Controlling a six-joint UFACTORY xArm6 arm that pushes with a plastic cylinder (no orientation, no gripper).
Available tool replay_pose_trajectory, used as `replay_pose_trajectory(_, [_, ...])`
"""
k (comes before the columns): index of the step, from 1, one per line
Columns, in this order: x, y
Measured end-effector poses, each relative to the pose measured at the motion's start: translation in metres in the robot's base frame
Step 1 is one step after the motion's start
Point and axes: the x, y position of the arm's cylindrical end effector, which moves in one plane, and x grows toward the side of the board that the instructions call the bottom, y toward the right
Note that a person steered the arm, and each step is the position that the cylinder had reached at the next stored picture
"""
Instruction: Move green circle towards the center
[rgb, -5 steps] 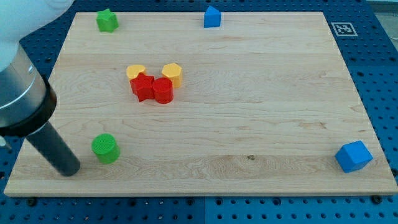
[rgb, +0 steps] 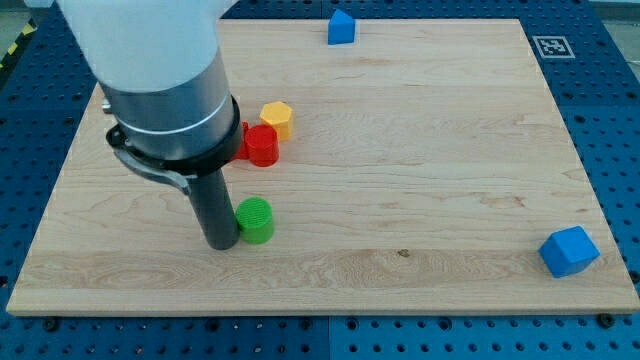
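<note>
The green circle is a short green cylinder standing on the wooden board, left of the board's middle and toward the view's bottom. My tip rests on the board touching the circle's left side. The arm's wide grey body rises above it and hides the board's upper left part.
A red cylinder and a yellow hexagon sit above the green circle, with another red block partly hidden behind the arm. A blue block is at the top edge. A blue cube is at the bottom right.
My tip has moved right along the board, and the green circle has slid right with it. The arm now hides the green star, the yellow half-circle and most of the red star.
</note>
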Motion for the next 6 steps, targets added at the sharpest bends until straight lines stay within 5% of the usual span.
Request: replay_pose_trajectory(6, [-0.073,0.186])
